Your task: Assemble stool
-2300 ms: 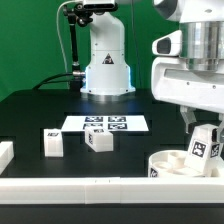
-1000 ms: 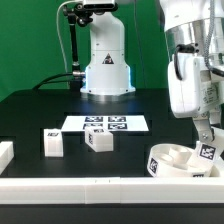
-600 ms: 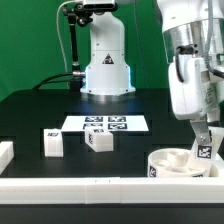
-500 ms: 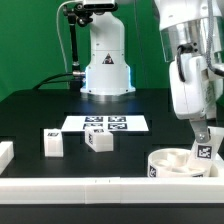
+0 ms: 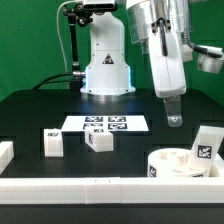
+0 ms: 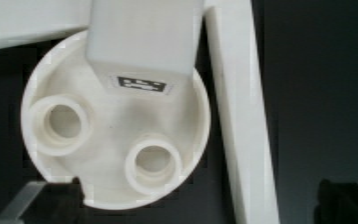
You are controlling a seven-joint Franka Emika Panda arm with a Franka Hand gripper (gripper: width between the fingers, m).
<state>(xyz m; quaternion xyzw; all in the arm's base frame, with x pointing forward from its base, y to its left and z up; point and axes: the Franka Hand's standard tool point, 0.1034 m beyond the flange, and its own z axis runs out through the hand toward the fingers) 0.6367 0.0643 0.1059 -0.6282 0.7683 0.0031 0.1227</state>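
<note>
Tabletop point(image 5: 30, 115), black, carries every part. The arm point(image 5: 165, 50) hangs high over the exterior view's right half, clear of all the pieces. A long white rail point(image 5: 90, 186) runs along the near edge. Just behind it, at the exterior view's right, lies the stool's round seat point(image 5: 163, 166), with its sockets facing up; the wrist view shows two of them empty. One tagged leg point(image 5: 205, 147) stands in the seat's right part, seemingly plugged into a socket, though the joint itself is hidden. The marker board point(image 5: 105, 124) lies flat at mid-table. Nearer and to the left of it, two loose legs rest on the table, one point(image 5: 52, 143) well left and the other point(image 5: 98, 140) beside it, apart. The gripper point(image 5: 175, 118) hovers above and left of the seat, its fingers point(image 6: 34, 200) spread wide and holding nothing.
</note>
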